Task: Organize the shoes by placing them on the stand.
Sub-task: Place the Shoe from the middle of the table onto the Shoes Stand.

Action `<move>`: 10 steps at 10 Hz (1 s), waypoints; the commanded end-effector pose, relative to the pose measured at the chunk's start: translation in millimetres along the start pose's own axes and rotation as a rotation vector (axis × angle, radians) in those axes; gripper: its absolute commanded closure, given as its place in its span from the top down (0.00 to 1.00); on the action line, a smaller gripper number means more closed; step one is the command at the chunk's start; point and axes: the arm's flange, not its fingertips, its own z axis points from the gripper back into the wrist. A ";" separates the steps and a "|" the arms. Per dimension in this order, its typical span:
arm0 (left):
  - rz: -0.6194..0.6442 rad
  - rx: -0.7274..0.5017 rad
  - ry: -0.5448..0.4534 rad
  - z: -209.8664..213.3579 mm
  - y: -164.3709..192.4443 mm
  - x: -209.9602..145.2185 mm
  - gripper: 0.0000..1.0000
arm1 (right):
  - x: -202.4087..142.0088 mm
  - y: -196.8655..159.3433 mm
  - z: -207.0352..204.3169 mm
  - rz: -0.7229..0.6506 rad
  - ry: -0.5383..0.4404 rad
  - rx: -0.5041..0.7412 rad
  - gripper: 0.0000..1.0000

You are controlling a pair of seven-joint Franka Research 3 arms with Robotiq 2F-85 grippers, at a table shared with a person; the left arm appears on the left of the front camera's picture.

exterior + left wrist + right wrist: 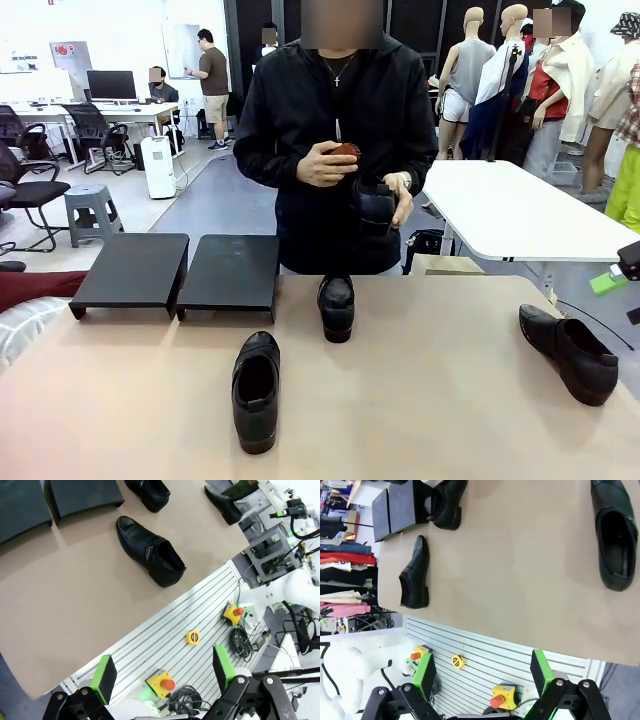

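Note:
Three black shoes lie on the tan table: a loafer [256, 388] near the front middle, another [336, 305] upright by the far edge, and a slim one [567, 350] at the right. A person across the table holds one more shoe [376, 208] in one hand. The stand [130, 268] is two low black platforms side by side at the far left, nothing on them. My left gripper [163, 672] is open over the robot-side base, well short of the nearest shoe [150, 551]. Likewise, my right gripper [482, 672] hangs open, far from the slim shoe [615, 535].
A slotted metal base with yellow stop buttons [161, 682] and cables runs along my side of the table edge. The person's other hand [325, 162] holds a small brown object. A white table [520, 210] stands behind at the right.

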 end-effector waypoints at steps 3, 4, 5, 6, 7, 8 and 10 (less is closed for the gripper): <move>-0.018 -0.025 -0.010 -0.2 -0.2 -0.6 1.00 | 1.3 4.3 1.8 -0.014 -0.002 0.023 1.00; -0.018 -0.025 -0.010 -0.2 -0.2 -0.6 1.00 | 1.3 4.3 1.8 -0.014 -0.002 0.023 1.00; -0.018 -0.025 -0.010 -0.2 -0.2 -0.6 1.00 | 1.3 4.3 1.8 -0.014 -0.002 0.023 1.00; -0.018 -0.025 -0.010 -0.2 -0.2 -0.6 1.00 | 1.3 4.3 1.8 -0.014 -0.002 0.023 1.00; 0.000 0.000 0.000 0.0 0.0 0.0 1.00 | 1.3 4.3 1.8 -0.014 -0.002 0.023 1.00; -0.010 0.148 0.085 -34.7 -46.3 30.3 1.00 | 1.3 4.3 1.8 -0.014 -0.002 0.023 1.00; -0.035 0.368 0.341 -132.1 -113.0 72.3 1.00 | 1.3 4.3 1.8 -0.014 -0.002 0.023 1.00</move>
